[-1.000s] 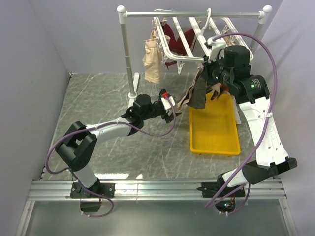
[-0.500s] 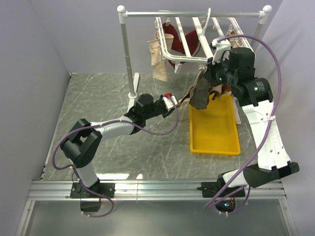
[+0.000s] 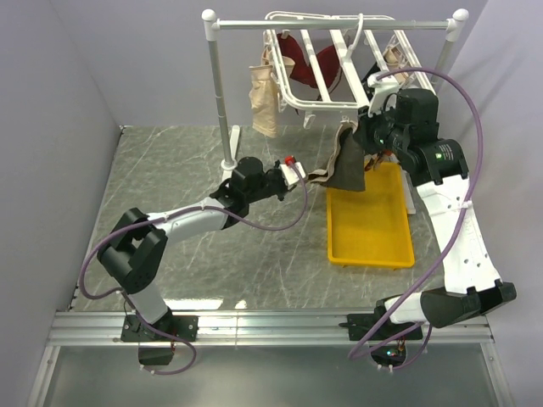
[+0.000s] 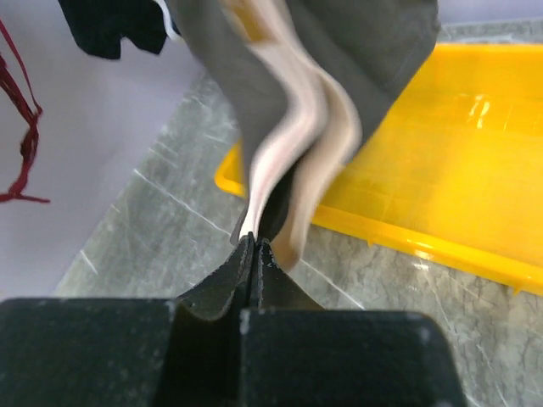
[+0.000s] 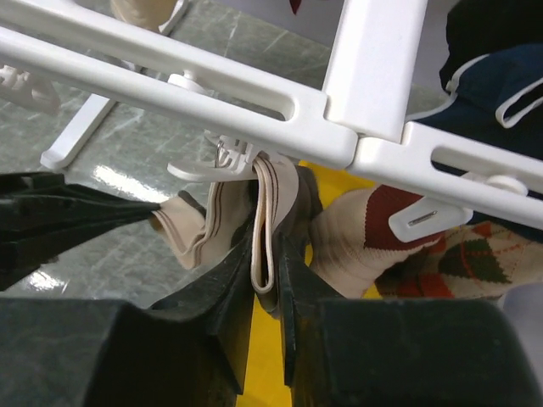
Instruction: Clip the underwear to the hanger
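Observation:
The dark grey-brown underwear (image 3: pixel 346 165) hangs below the front rail of the white hanger (image 3: pixel 322 103), over the tray's left end. In the right wrist view a small white clip (image 5: pixel 229 157) under the hanger (image 5: pixel 254 102) holds the beige band (image 5: pixel 265 208). The folded band drops between the slightly parted fingers of my right gripper (image 5: pixel 268 246). My left gripper (image 4: pixel 254 242) is shut on the lower beige-banded edge of the underwear (image 4: pixel 339 85), which it draws out to the left. From above, the left gripper (image 3: pixel 301 176) sits low left of the cloth and the right gripper (image 3: pixel 361 131) at its top.
A yellow tray (image 3: pixel 329 229) lies under the hanger and is empty. A beige garment (image 3: pixel 265 102) and a maroon one (image 3: pixel 297 68) hang on the hanger's far side. The white stand's pole (image 3: pixel 219 85) rises at back left.
My left gripper has shut on the underwear's lower edge. The right gripper's jaws have parted around the band. The hanger has swung slightly.

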{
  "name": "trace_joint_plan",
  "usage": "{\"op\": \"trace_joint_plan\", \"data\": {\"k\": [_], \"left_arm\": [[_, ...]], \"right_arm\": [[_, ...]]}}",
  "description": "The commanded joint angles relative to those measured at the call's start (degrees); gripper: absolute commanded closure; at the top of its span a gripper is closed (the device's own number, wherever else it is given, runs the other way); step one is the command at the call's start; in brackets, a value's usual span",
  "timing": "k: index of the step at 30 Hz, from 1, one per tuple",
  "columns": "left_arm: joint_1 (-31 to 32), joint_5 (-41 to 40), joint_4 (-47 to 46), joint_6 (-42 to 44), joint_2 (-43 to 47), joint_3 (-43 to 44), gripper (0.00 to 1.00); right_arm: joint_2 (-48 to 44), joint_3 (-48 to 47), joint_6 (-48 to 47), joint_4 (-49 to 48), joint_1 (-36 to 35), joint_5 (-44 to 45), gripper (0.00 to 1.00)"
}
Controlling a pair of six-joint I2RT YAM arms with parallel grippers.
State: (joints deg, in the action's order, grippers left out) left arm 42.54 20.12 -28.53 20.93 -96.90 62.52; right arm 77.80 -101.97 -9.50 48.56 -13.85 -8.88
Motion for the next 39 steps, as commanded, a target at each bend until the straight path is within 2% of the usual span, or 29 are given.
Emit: {"op": "trace_joint_plan", "data": {"k": [1,3,5,9,13,14,18,21,25,36,39], "left_arm": [[-0.7,2.3,1.4,1.1,4.0,3.0,1.0],[-1.0,2.4,1.8,1.1,4.5,3.0,1.0],[-1.0,2.5,2.7,0.2,5.0,3.5,1.0],[-0.9,3.3,4.4,-1.6,7.2,4.9,1.0],[-1.0,3.9,8.0,-2.5,8.2,7.5,1.0],[-1.0,3.9,8.7,-2.6,8.5,7.7,1.0],[-0.9,4.0,8.7,-2.9,8.7,8.4,1.0],[-0.9,4.1,8.6,-4.1,8.8,8.8,1.0],[-0.8,4.1,8.5,-4.8,8.8,9.5,1.0],[-0.6,4.1,8.0,-5.4,8.6,10.5,1.0],[-0.6,4.0,8.2,-5.5,8.4,11.0,1.0]], "right_arm": [[-2.3,1.3,0.0,-3.4,1.0,-0.9,0.76],[-2.3,1.4,0.4,-3.6,1.0,-0.5,0.61],[-2.6,1.3,0.4,-3.9,1.1,0.5,0.51],[-5.0,1.3,-0.5,-4.5,1.6,-1.6,0.43],[-7.7,0.2,-1.2,-3.3,1.8,-9.5,0.44],[-8.2,0.1,-1.2,-3.1,1.7,-14.1,0.45],[-10.8,3.6,0.3,-6.1,2.0,-23.0,0.49],[-11.2,7.7,8.7,-9.9,2.1,-19.1,0.5],[-13.2,12.1,16.0,-17.7,2.0,-19.1,0.53],[-12.6,16.4,21.9,-30.7,1.9,-19.6,0.5],[-11.4,16.2,23.3,-31.3,1.7,-17.3,0.5]]}}
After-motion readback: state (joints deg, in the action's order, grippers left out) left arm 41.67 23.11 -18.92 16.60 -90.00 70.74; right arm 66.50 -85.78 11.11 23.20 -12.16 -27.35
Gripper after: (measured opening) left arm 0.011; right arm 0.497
